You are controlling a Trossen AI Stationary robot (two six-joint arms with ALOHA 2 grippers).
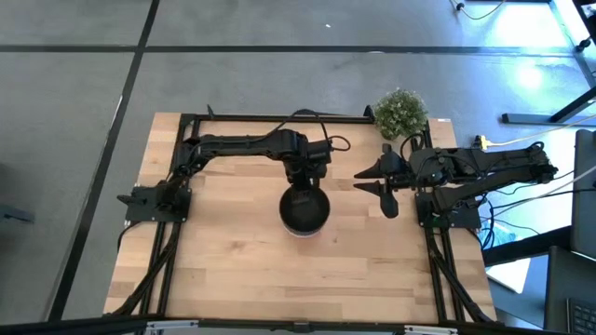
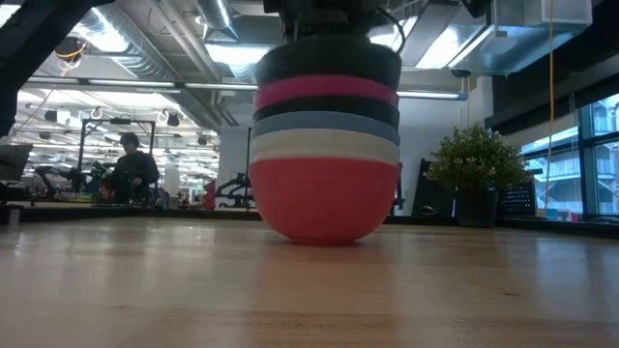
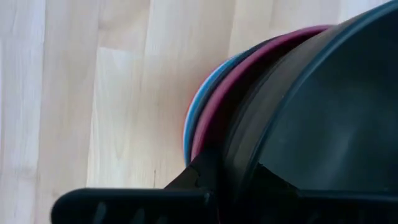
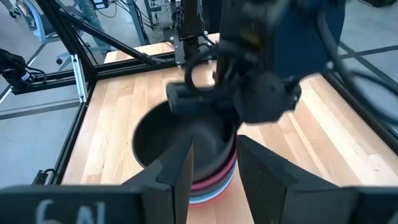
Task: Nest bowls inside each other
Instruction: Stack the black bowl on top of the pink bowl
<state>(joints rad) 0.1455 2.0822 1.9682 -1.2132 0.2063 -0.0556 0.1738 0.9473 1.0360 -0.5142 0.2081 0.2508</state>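
Observation:
Six bowls sit nested in one stack (image 2: pixel 326 145) at the table's middle: red at the bottom resting on the wood, then white, light blue, black, magenta-pink, and a black bowl (image 1: pixel 304 209) on top. My left gripper (image 1: pixel 305 177) stands over the stack's far side, shut on the top bowl. My right gripper (image 1: pixel 380 186) hovers to the right of the stack, open, its fingers (image 4: pixel 180 168) holding nothing. My left gripper (image 3: pixel 239 171) has the top black bowl by its rim (image 3: pixel 249 155), on the far side. One finger (image 3: pixel 199 180) is outside the wall and one is inside the hollow. The fingers come from above, pointing down. The bowl sits upright in the stack, which rests on the table.
A small green potted plant (image 1: pixel 400 112) stands at the table's far right corner, close behind the right arm. Black frame rails (image 1: pixel 279 117) run along the far and side edges. Bare wood lies near and left of the stack. A person (image 2: pixel 131 169) sits in the room beyond.

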